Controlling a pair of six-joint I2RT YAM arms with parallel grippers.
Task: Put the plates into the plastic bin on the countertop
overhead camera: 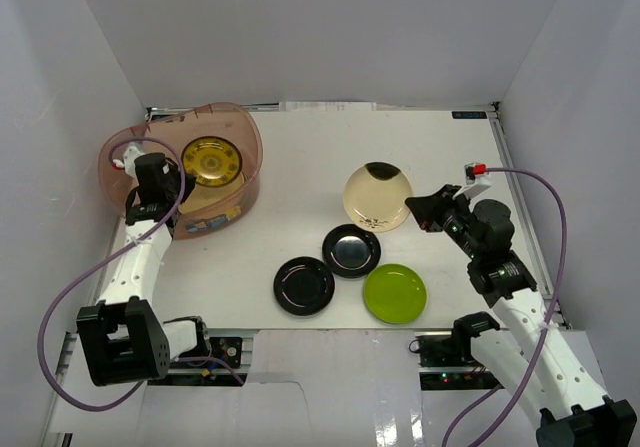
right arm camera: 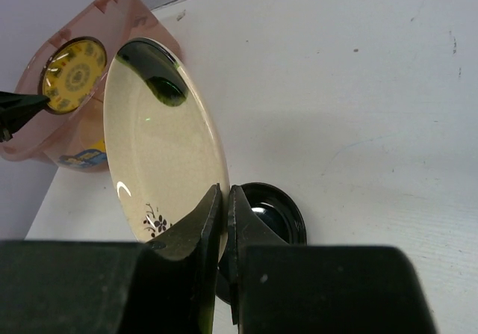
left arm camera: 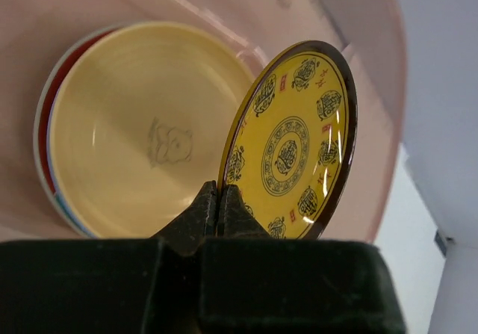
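My left gripper [left arm camera: 217, 193] is clamped tight on the lower rim of the yellow patterned plate [left arm camera: 291, 147]. It holds the plate tilted on edge inside the plastic bin [overhead camera: 250, 137], over a stack of plates [left arm camera: 142, 132] on the bin's floor. My right gripper [right arm camera: 224, 199] is pinched on the rim of the cream plate [right arm camera: 160, 140], held face up over the countertop [overhead camera: 300, 157]. A black plate [overhead camera: 304, 286], a second black plate [overhead camera: 351, 250] and a green plate [overhead camera: 394, 293] lie flat there.

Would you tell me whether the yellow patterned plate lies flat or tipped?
Tipped on edge: the left gripper pinches the yellow patterned plate by its rim, over the plastic bin.
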